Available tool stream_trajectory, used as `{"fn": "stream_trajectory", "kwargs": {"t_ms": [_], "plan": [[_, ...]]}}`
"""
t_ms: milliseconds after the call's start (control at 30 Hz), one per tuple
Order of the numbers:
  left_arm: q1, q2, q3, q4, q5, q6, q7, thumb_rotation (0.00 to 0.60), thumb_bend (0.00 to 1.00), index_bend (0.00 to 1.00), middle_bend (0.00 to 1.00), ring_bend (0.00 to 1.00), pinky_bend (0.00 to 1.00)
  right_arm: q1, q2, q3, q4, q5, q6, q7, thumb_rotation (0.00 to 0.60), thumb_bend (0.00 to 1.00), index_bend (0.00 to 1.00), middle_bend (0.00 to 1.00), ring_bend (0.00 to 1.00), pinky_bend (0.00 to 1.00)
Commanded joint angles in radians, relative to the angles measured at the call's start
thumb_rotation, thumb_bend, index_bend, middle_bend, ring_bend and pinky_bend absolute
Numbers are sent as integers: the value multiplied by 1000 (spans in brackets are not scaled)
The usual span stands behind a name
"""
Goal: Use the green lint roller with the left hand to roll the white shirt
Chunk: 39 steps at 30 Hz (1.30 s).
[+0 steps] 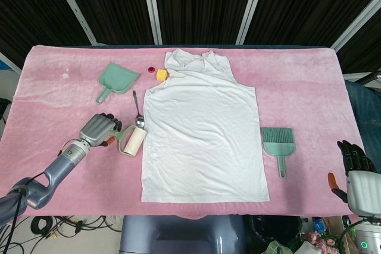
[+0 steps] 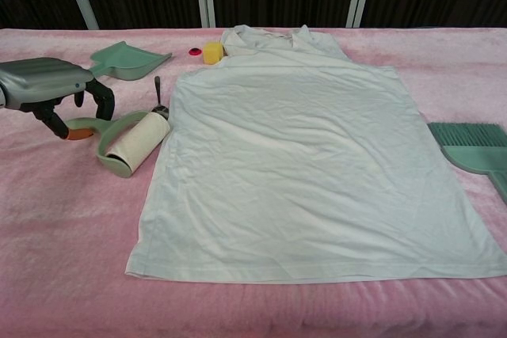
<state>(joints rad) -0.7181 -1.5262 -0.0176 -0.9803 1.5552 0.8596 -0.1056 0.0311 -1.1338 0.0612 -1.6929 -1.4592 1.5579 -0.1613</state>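
The green lint roller (image 1: 132, 142) (image 2: 133, 144) lies on the pink cloth just left of the white shirt (image 1: 202, 129) (image 2: 309, 164), which is spread flat in the middle. Its white roll points toward the shirt and its handle (image 2: 83, 124) sticks out to the left. My left hand (image 1: 98, 129) (image 2: 51, 85) hovers right over that handle, fingers curved down on either side of it and apart, with no firm grip visible. My right hand (image 1: 356, 171) hangs off the table's right front corner, fingers apart and empty.
A green dustpan (image 1: 115, 80) (image 2: 123, 61) sits behind the roller. A spoon (image 1: 137, 111) (image 2: 158, 94) lies just behind the roller, beside the shirt. A yellow block (image 1: 161, 74) and a red cap (image 1: 151, 69) are by the collar. A green brush (image 1: 278, 144) (image 2: 475, 148) lies right of the shirt.
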Motion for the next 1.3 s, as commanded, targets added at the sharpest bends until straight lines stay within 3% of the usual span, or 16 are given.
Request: {"fn": "stream_trajectory", "kwargs": {"t_ms": [33,333,567,833,1067,1133,1300], "plan": [[-3,-2,2,1,-3,-5,7,600,363,453,452,280,396,0,1,-1,-1,1,-3,-1,600,305,113,94,113,250],[-7,-10,0,12,-15,-9,17,600,443,527,502,350,476,0,4,-1,-7,9,-15,-3,600,304,113,94,114,250],[-4,-13,2,16,-8,23,23,600,537,610,566,458,648,0,12,1,-15,19,-27,-4,600,305,113,94,114,250],[-7,46,-19,-51,-32,32,46,600,546,621,576,472,668,-3,16,1,-19,18,-26,-4,600,305,113,94,115,250],[-31,200,-97,-293,-154,-25,143,600,549,622,576,472,677,-4,19,0,-21,15,-29,1,600,305,113,94,115,250],[-55,249,-133,-398,-240,-88,178,600,554,624,576,472,680,-3,19,0,-22,16,-33,2,600,305,113,94,115,250],[-149,304,-174,-505,-428,-179,397,600,559,635,577,472,681,-4,22,1,-23,16,-37,10,600,305,113,93,114,250]]}}
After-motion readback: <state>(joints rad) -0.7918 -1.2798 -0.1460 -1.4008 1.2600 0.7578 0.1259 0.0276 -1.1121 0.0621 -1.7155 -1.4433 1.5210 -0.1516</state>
